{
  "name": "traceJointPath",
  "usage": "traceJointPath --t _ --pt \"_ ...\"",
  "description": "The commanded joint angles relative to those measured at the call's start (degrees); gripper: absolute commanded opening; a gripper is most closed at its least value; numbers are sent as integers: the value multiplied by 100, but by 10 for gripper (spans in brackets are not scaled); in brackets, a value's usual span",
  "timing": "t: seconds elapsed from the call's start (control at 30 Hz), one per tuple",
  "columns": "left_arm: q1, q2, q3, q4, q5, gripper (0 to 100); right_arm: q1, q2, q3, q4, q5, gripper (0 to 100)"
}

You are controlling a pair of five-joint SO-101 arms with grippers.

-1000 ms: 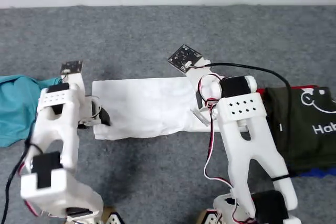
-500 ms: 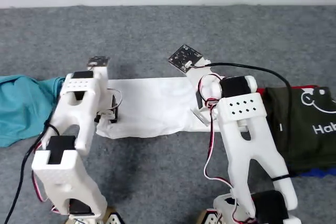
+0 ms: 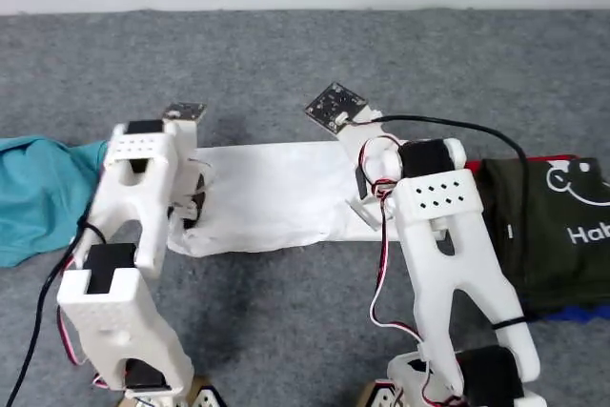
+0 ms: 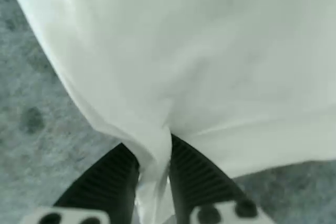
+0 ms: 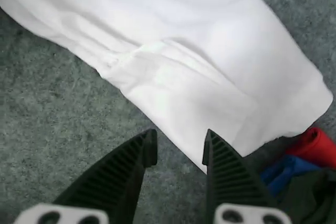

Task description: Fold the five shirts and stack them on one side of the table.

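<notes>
A white shirt (image 3: 276, 193) lies as a long folded band across the middle of the grey table. My left gripper (image 3: 189, 209) sits at its left end and is shut on a pinch of the white shirt (image 4: 173, 66), with cloth bunched between the black fingers (image 4: 189, 174). My right gripper (image 3: 367, 199) hovers over the shirt's right end, open, its fingers (image 5: 131, 166) above the near edge of the white shirt (image 5: 173, 61). A teal shirt (image 3: 38, 193) lies at the far left. A dark green printed shirt (image 3: 553, 226) tops a pile at the right.
Red cloth (image 5: 315, 145) and blue cloth (image 5: 283, 174) peek from under the dark pile (image 3: 534, 307) just right of the white shirt. Bare grey table (image 3: 286, 73) stretches behind the shirts up to the white wall.
My left gripper closed on the white shirt's left end and bunched that edge slightly. The right arm stayed still.
</notes>
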Motion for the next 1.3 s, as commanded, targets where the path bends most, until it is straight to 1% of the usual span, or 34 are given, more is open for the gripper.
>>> traceJointPath --t 0.0,0.1,0.17,0.2,0.3,0.37,0.53,0.67,0.8,1.0,1.13,1.27 --pt "-738 -62 -945 721 -149 12 66 -259 88 57 -53 155" --pt "-1310 -62 -1763 1266 -686 12 66 -259 141 57 -62 155" --pt "-1538 -62 -2246 1591 -949 12 75 -259 123 48 -62 155" --pt "-1609 -62 -2378 1600 -1002 12 75 -268 114 31 -62 155" --pt "-1609 -9 -2378 1600 -1020 12 75 -400 114 22 -62 155" --pt "-1424 0 -2202 1591 -1002 12 127 -585 114 40 -62 155" --pt "-510 -53 -2026 1582 -958 12 813 -1191 132 57 -35 155" --pt "536 -62 -2352 1591 -422 12 1516 -1464 149 57 -35 155" --pt "1530 -53 -2440 1600 -299 13 2044 -1473 149 57 -35 155" --pt "2488 -9 -2519 1600 -299 13 2185 -1473 158 57 -44 155" --pt "2998 26 -2967 1574 -273 13 2176 -1464 255 57 -62 155" --pt "3508 466 -3741 1582 -273 13 2185 -1473 299 57 -62 155"
